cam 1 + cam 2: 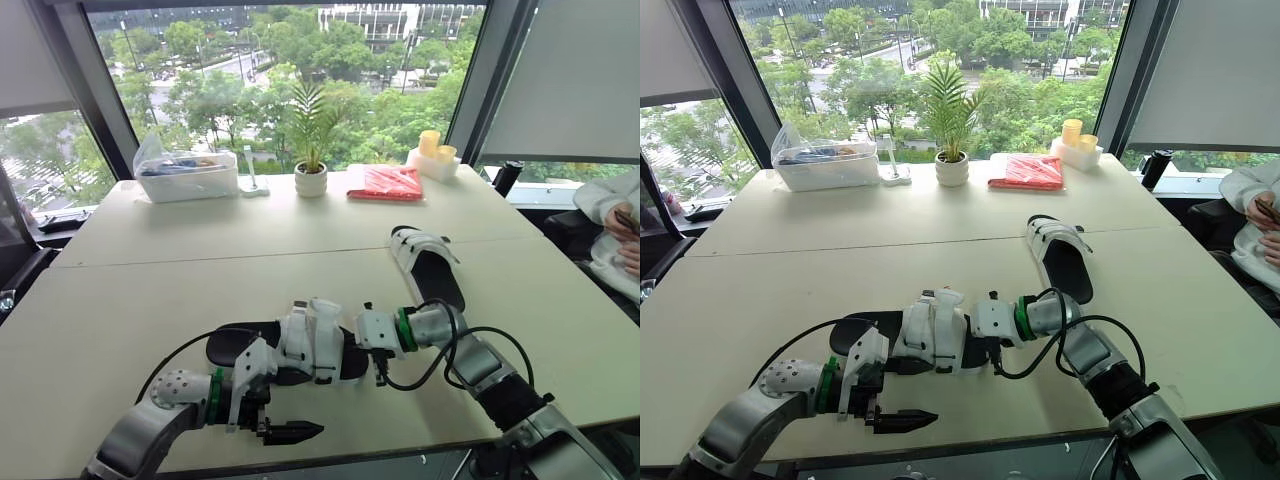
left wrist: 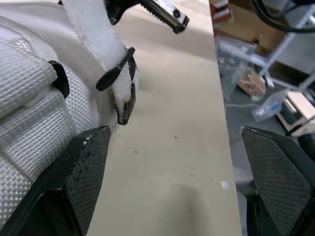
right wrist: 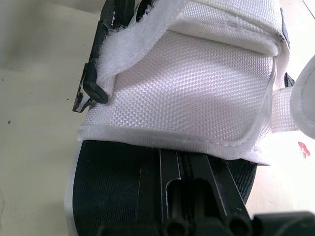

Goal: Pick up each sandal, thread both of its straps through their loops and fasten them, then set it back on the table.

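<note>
One sandal (image 2: 44, 98) just beside left pincer (image 2: 176, 142)

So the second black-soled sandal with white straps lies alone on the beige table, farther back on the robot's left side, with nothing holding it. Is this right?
Not quite: the side is wrong. The second black-soled sandal with white straps lies alone on the beige table, farther back on the robot's right side, with nothing holding it. The left eye view shows this.

sandal (image 1: 312, 340): white weave, black sole (image 1: 232, 346) | table (image 1: 200, 270): beige | packet (image 1: 386, 183): red
</note>
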Available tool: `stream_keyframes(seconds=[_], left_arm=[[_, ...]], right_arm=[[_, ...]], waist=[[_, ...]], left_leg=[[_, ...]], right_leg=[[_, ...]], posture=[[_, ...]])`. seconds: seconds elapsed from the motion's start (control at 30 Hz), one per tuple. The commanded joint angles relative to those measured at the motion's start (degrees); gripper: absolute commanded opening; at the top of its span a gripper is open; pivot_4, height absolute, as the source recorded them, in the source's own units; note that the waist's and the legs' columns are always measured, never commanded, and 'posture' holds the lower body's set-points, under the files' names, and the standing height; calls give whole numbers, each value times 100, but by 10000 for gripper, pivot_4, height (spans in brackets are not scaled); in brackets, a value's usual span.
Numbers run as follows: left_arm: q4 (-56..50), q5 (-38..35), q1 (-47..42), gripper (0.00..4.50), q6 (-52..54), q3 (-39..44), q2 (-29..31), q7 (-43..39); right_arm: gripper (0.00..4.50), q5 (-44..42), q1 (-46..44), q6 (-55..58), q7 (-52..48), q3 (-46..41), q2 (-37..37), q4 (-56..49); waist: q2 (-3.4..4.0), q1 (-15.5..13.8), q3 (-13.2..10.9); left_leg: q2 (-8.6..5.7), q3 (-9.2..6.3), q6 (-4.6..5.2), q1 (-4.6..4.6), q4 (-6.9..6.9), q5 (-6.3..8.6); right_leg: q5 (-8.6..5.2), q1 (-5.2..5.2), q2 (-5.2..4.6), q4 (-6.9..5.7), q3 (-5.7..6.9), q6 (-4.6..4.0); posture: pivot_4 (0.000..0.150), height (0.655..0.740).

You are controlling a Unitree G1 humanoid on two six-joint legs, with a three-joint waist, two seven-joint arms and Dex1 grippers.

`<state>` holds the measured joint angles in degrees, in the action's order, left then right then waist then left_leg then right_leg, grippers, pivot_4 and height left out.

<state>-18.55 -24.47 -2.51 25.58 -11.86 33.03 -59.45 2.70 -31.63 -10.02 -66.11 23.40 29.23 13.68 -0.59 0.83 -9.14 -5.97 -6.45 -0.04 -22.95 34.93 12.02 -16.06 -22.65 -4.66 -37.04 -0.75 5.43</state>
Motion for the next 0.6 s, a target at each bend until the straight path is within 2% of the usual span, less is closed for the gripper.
stream_keyframes(seconds=[0.03,0.3,0.6], left_arm=[[-174,-122,70,43373,-67,244,-137,287],[20,-213,117,43373,-77,235,-446,459],[139,-312,-52,43373,14,141,-592,363]], right_arm=[[0,221,217,253,-137,381,-102,-93],[0,138,341,639,-275,424,-83,-705],[0,169,377,670,-305,393,5,-799]], waist=[[0,-4,0],[2,-28,-1],[4,-43,-3]], left_leg=[[0,0,0,0,0,0],[0,0,-1,-15,1,1],[-1,-1,-9,-21,4,6]], right_leg=[[0,0,0,0,0,0],[-1,-11,-1,4,1,-1],[-1,-12,-2,8,2,-2]], posture=[[1500,7400],[1500,7400],[1500,7400]])
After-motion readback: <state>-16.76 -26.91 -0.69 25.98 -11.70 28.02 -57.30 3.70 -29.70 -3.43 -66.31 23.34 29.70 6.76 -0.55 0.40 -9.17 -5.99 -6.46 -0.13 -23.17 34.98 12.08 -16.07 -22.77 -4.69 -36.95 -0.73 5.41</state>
